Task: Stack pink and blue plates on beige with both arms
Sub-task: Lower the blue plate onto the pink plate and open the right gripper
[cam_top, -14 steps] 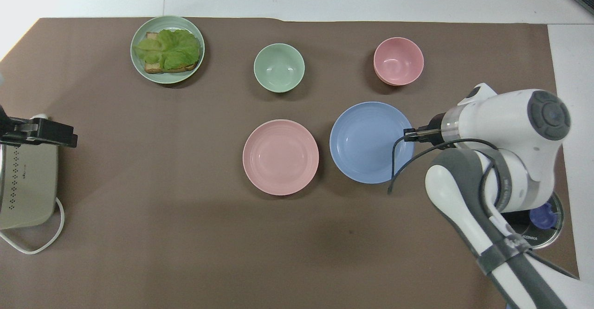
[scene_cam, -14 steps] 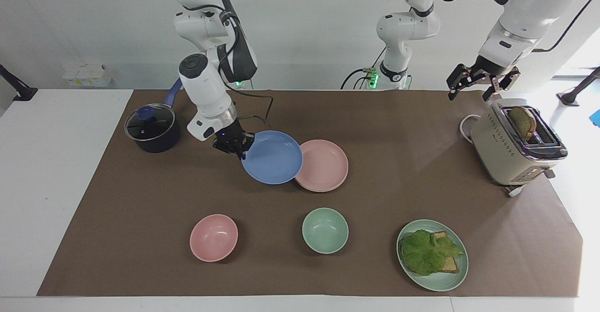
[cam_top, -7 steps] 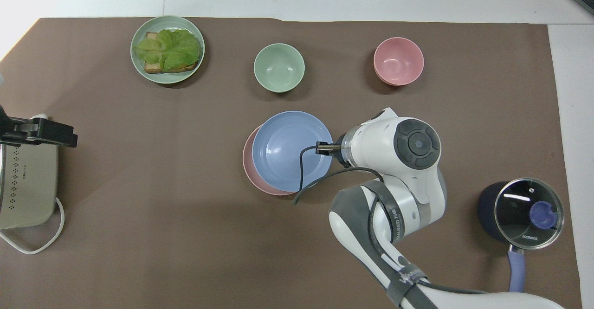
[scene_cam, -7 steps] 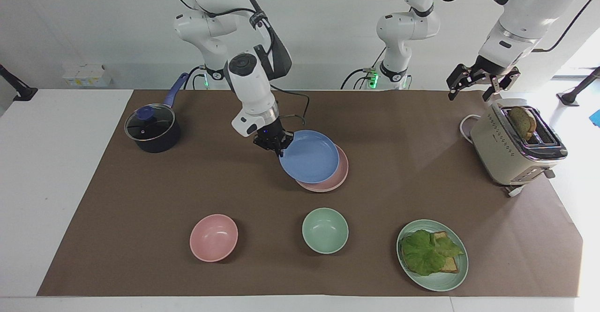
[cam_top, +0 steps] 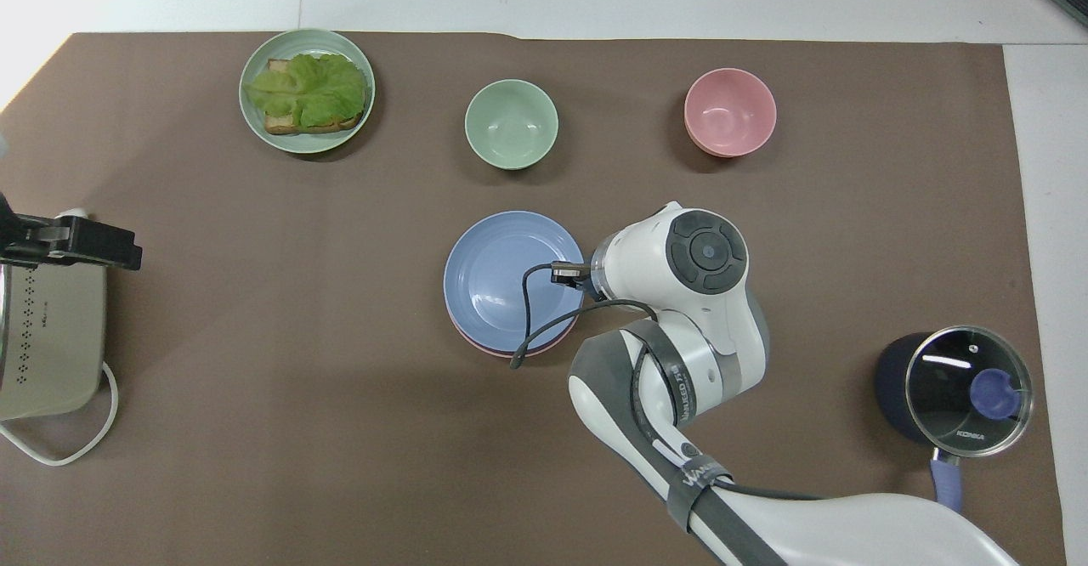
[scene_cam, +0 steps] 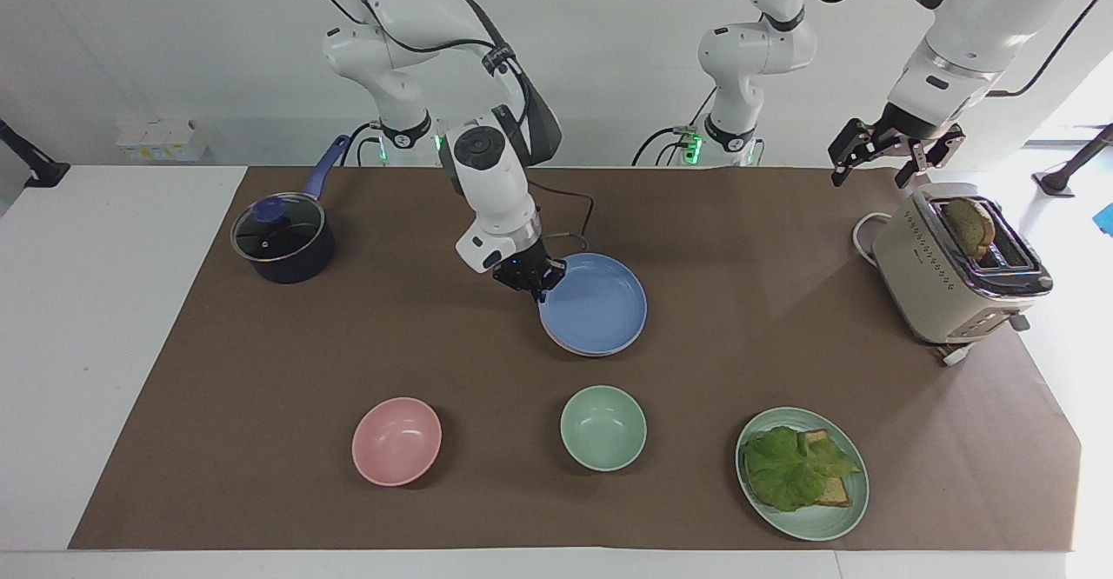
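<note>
Right gripper (scene_cam: 532, 285) bent low, clamped on blue plate (scene_cam: 596, 302) rim at 10 o'clock, over pink plate (scene_cam: 569, 346); left gripper (scene_cam: 878, 164) waits open above toaster (scene_cam: 935, 288).

Blue plate (scene_cam: 596, 305) — pink plate (cam_top: 476, 341); brown mat (scene_cam: 739, 240)

Bare mat (scene_cam: 765, 301) between plates (scene_cam: 596, 305) and toaster (scene_cam: 948, 275)

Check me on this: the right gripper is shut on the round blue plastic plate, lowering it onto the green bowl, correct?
Not quite. The right gripper is shut on the round blue plastic plate, but over the round pink plastic plate, as the facing view shows.
</note>
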